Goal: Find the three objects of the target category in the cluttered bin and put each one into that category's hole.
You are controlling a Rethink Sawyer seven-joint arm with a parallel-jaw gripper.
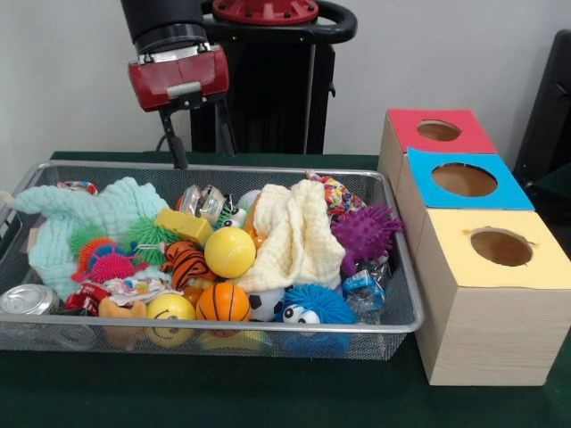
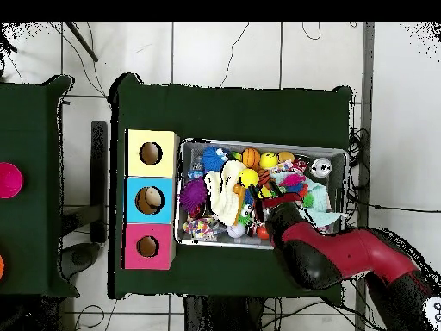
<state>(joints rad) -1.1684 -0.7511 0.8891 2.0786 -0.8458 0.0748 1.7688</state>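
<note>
Dark green cloth covers the table, and on it we see the bin, a shallow silver wire-mesh basket with a rounded metal rim, filling the lower left and centre of the front view. Three wooden boxes stand in a row at the right of that frame: a red-topped box, a blue-topped box and a yellow-topped box, each with a round hole cut in its top.

Inside the bin we make out a cream waffle-weave cloth, a mint green cloth, a smooth yellow ball, a small basketball, a purple spiky ball, a blue fuzzy ball with eyes and a crushed silver can at the lower left corner.

Only the overhead view shows the tiled floor with cables around the table, a second green table at the left edge carrying a pink ball, and the red arm reaching in from the lower right over the bin's edge.

From the front, the pincer hangs at the upper left of the frame, above the toys in the bin, touching nothing inside. Its fingers are apart.
</note>
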